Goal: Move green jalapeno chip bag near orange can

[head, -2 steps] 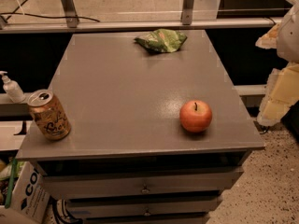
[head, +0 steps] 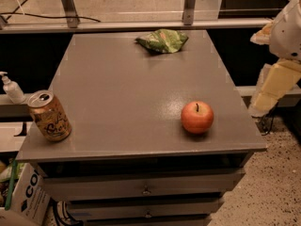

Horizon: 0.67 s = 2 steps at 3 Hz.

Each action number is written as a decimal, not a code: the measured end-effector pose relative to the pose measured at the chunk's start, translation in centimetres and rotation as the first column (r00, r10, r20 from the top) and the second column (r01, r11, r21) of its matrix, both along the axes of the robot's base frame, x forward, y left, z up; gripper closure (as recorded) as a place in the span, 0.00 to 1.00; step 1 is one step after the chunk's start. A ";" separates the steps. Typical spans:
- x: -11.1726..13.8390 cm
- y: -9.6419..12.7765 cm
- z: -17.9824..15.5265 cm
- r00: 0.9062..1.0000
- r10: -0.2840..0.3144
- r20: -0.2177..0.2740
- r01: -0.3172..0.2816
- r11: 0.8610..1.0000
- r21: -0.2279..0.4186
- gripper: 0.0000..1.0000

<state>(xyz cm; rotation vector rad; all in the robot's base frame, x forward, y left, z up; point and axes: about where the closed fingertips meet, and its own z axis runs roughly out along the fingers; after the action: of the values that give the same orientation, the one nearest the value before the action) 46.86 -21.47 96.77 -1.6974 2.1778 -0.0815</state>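
Observation:
The green jalapeno chip bag point(head: 162, 40), crumpled light-green foil, lies at the far middle edge of the grey cabinet top point(head: 122, 102). The orange can point(head: 49, 116) stands upright at the front left corner, tan-orange with dark script and a silver top. My gripper point(head: 275, 86), cream and white, hangs off the right side of the cabinet, beyond its right edge. It is well apart from the bag and far from the can, and it holds nothing that I can see.
A red-orange apple point(head: 197, 117) sits on the front right part of the top. A soap pump bottle point(head: 11, 88) stands on a ledge to the left of the can. Drawers point(head: 146, 189) are below the top. A metal rail point(head: 141, 25) runs behind it.

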 end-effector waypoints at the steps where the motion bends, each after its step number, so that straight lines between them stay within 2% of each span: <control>1: 5.9 0.6 -1.1 0.999 -0.010 0.050 0.005 0.996 0.091 0.00; 2: 12.4 1.4 -2.8 0.995 -0.035 0.095 0.015 0.979 0.202 0.00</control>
<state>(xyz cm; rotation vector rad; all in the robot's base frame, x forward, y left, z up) 59.29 -20.04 93.94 -1.5228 2.0600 0.0469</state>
